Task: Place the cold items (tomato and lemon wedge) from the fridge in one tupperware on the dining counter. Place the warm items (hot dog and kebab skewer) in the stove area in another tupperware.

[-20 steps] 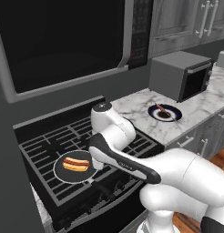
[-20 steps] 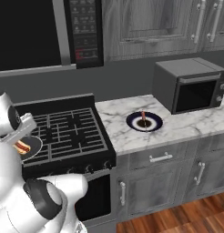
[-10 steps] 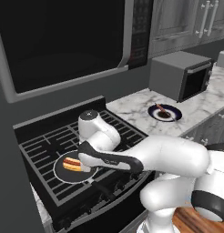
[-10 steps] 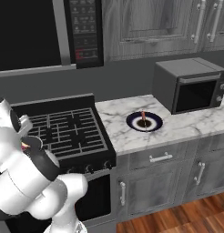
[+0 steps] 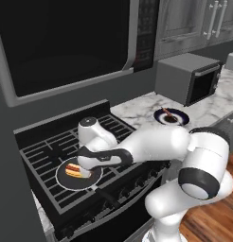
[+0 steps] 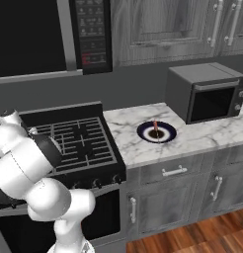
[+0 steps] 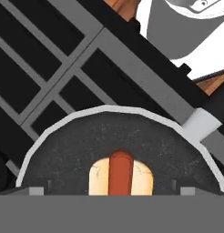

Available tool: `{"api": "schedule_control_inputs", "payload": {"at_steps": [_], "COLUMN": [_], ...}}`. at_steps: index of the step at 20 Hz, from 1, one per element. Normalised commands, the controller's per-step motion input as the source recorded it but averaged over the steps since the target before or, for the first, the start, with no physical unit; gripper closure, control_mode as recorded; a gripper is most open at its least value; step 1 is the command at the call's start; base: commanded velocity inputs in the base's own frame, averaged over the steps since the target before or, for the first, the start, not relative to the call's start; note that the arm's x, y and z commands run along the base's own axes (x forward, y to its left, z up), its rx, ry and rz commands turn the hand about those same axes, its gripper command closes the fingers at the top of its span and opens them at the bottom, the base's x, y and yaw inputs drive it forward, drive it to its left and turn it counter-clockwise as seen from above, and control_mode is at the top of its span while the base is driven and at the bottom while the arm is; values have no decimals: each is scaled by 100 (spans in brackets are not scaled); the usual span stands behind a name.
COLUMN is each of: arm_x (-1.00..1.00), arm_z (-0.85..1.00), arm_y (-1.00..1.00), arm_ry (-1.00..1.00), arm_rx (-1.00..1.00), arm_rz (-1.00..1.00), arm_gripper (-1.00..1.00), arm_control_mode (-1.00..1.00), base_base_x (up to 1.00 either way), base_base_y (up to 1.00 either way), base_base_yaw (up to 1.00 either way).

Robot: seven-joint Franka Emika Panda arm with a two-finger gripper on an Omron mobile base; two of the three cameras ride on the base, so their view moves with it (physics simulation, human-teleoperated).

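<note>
hot dog (image 5: 74, 171) lies in a dark round frying pan with a pale rim, set on the black grates of the stove (image 5: 47, 150), straight under the gripper (image 5: 85, 165). against a second ago, the arm has swung down and to its left over the burners, and the hand now hangs low just above the pan rather than off to the side of it. in the hand view the hot dog (image 7: 121, 178) shows end-on between the two fingertips: a red-brown sausage in a pale split bun, the pan's rim (image 7: 86, 113) curving beyond it. the jaws stand fully wide with nothing between them, and the fingers are not seen touching the bun. well off to the gripper's right, on the marble counter (image 6: 202, 139), a small dark blue plate (image 6: 166, 135) carries the kebab skewer (image 6: 155, 127), with a grey microwave (image 6: 205, 91) just behind it.
</note>
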Motion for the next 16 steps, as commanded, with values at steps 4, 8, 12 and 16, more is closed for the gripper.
{"api": "schedule_control_inputs", "payload": {"at_steps": [4,8,12,16], "arm_x": [39,1,16,7], "arm_z": [-43,-25,-19,-67], "arm_y": [43,71,46,4], "arm_ry": [14,17,8,6], "arm_rx": [-3,-4,-3,-5], "arm_rz": [0,0,0,0], "arm_gripper": [-100,-100,-100,-100], "arm_control_mode": [-100,-100,-100,-100], "base_base_x": [0,0,0,0], "base_base_y": [0,0,0,0], "base_base_yaw": [0,0,0,0]}}
